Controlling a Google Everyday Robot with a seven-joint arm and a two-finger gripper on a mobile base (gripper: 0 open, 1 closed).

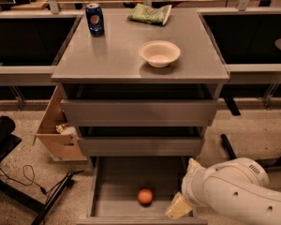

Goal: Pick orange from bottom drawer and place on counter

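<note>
The orange (145, 196) lies on the floor of the open bottom drawer (117, 182), near its front edge. The counter (117, 55) is the grey top of the drawer cabinet. My white arm comes in from the lower right. Its gripper (179, 207) hangs at the drawer's front right corner, just right of the orange and apart from it. The two upper drawers are pulled out only slightly.
On the counter stand a blue soda can (94, 19) at back left, a green snack bag (150, 14) at the back and a white bowl (159, 53) right of centre. An open cardboard box (56, 135) sits on the floor left of the cabinet. Cables and a chair base lie at lower left.
</note>
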